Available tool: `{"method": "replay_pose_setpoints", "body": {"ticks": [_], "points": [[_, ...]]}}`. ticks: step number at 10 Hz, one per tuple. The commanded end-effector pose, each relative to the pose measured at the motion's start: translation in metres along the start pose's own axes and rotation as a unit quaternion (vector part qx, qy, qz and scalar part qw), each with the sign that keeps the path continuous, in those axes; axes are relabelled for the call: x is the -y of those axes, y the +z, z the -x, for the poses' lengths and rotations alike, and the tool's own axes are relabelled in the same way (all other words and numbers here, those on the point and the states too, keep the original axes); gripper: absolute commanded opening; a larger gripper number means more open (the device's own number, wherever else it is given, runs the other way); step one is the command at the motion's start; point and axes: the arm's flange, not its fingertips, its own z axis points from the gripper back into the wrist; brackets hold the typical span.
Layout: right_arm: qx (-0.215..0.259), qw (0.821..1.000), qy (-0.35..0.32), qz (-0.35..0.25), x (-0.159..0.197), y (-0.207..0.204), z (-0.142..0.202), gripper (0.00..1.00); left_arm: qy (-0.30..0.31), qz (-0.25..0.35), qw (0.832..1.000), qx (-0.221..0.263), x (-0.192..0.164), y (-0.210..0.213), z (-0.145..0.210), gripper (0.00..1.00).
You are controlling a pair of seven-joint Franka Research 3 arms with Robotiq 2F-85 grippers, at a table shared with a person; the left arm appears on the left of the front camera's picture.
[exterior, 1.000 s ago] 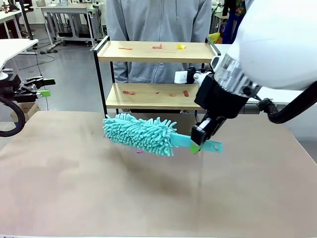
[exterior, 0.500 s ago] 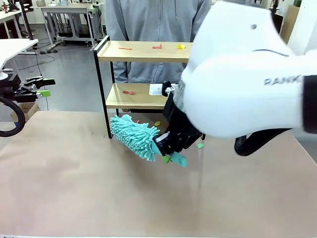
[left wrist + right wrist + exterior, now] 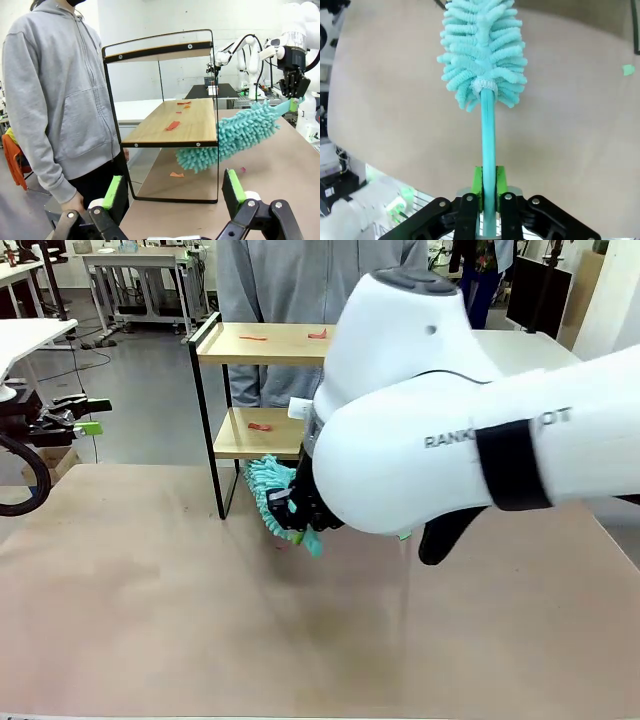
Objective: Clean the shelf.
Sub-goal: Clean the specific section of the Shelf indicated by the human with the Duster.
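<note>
Up front, the front view has the right arm's white bulk across the middle, with the right tool (image 3: 299, 517) low beside the shelf (image 3: 262, 343) and gripping a teal duster (image 3: 266, 488). The duster's fluffy head reaches in under the lower board, near the shelf's left leg and above the tan worktop (image 3: 150, 600). The shelf stands at the far edge of the worktop. Red scraps (image 3: 253, 338) lie on its top board, and another lies on the lower board. A person in a grey hoodie (image 3: 290, 280) stands right behind it.

Next, the left wrist view looks at the shelf end-on. The left tool (image 3: 172, 189) has its green-padded fingers (image 3: 113, 192) spread wide apart, with nothing between them. Beyond them, the duster head reaches in under the lower board and overlaps the black corner post. More red scraps lie on that board. An orange scrap (image 3: 176, 174) lies on the worktop under the shelf, and a small pink bit (image 3: 243, 169) lies farther out. The person stands at the shelf's far side with one hand (image 3: 75, 202) hanging down.

Finally, the right wrist view shows the right tool's green pads pressed together on the thin teal handle. The duster head points away over the worktop, and a small green scrap (image 3: 628, 70) lies off to one side.
</note>
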Motion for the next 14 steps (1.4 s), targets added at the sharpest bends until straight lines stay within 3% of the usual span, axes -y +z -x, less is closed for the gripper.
{"method": "replay_pose_setpoints", "body": {"ticks": [1, 2, 3, 5, 7, 11, 14], "points": [[0.041, 0.999, -0.018, 0.018, -0.031, -0.021, -0.023, 0.13, -0.006, -0.001, 1.0, -0.001, 0.001, -0.001, -0.003, 1.0], [0.046, 0.999, -0.018, 0.02, -0.037, -0.026, -0.028, 0.13, -0.006, -0.001, 1.0, -0.001, 0.001, -0.001, -0.003, 1.0], [0.01, 1.0, -0.008, 0.001, -0.008, -0.009, -0.008, 0.13, -0.006, -0.001, 1.0, -0.001, 0.001, -0.001, -0.003, 1.0], [0.01, 1.0, -0.008, 0.001, -0.008, -0.009, -0.008, 0.13, -0.006, -0.001, 1.0, -0.001, 0.001, -0.001, -0.003, 1.0], [0.017, 0.999, 0.01, 0.027, -0.034, -0.034, -0.02, 0.13, -0.006, -0.001, 1.0, -0.001, 0.001, -0.001, -0.003, 1.0], [0.05, 0.996, -0.06, 0.051, -0.074, -0.074, -0.025, 0.13, -0.006, -0.001, 1.0, -0.001, 0.001, -0.001, -0.003, 1.0], [0.101, 0.99, -0.081, 0.057, -0.094, -0.096, -0.024, 0.13, -0.006, -0.001, 1.0, -0.001, 0.001, -0.001, -0.003, 1.0]]}}
